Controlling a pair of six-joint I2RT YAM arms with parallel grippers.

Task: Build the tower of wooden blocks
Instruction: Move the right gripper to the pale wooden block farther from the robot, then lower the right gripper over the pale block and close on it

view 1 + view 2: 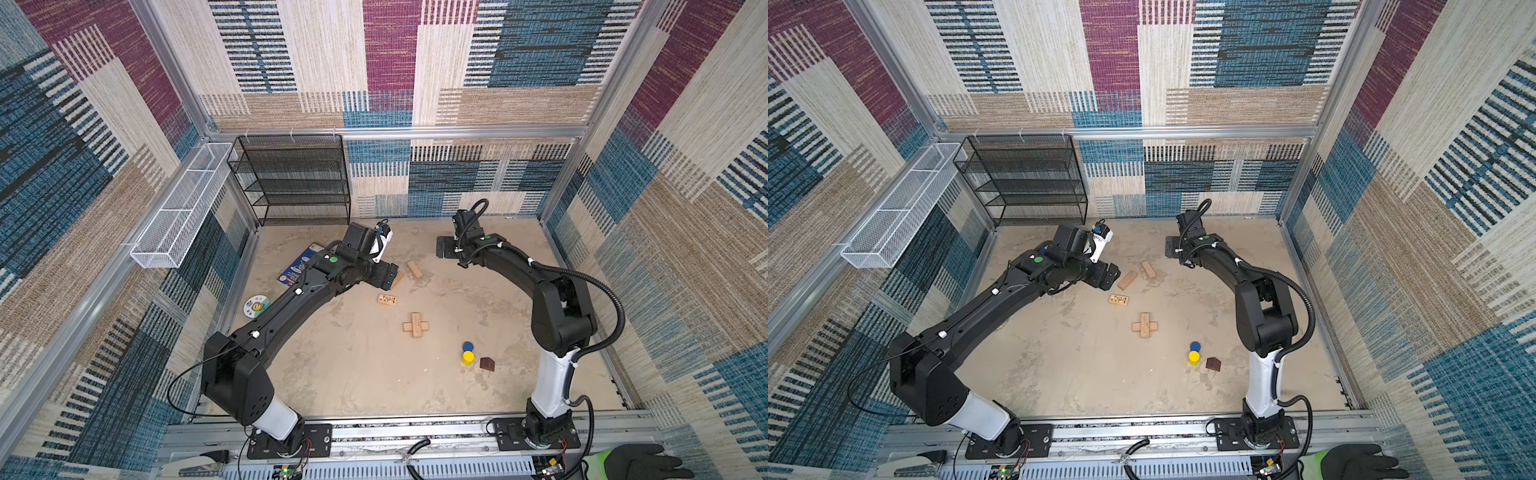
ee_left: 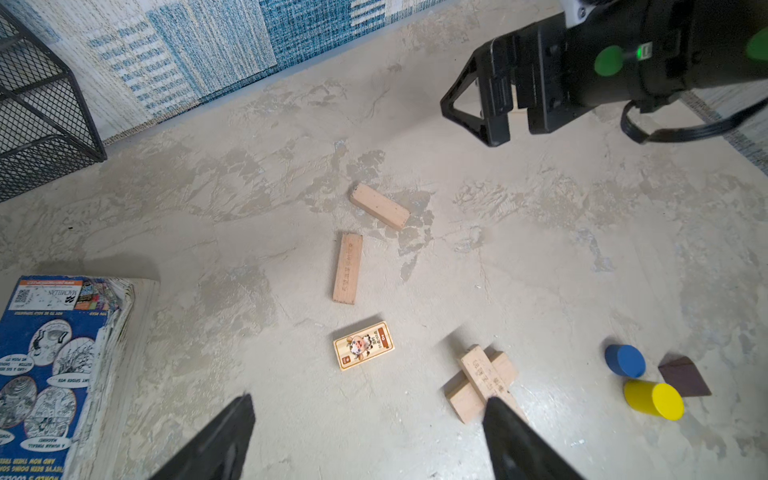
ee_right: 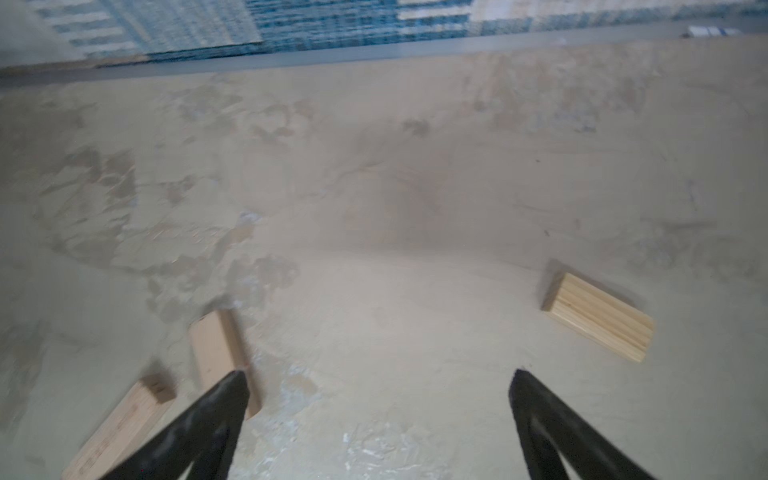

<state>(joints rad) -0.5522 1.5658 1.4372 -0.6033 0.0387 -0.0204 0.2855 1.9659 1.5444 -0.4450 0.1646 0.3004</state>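
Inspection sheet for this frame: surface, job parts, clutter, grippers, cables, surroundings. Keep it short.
Surface: mottled beige tabletop.
Job's things: crossed bars, two high; printed block and loose bars lying flat; blue disc, yellow cylinder, brown piece clustered, unstacked.
Clutter: blue printed book, round labelled jar.
Grippers: left gripper open, empty; right gripper open, empty.
Cables: black hose along right arm.
Surroundings: black mesh shelf, white mesh basket, gloved hand at front rail.

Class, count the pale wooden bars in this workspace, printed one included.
6. Crossed pair mid-table; printed bar behind it; loose bar and neighbour bar farther back; sixth bar only in the right wrist view. More may be hidden.
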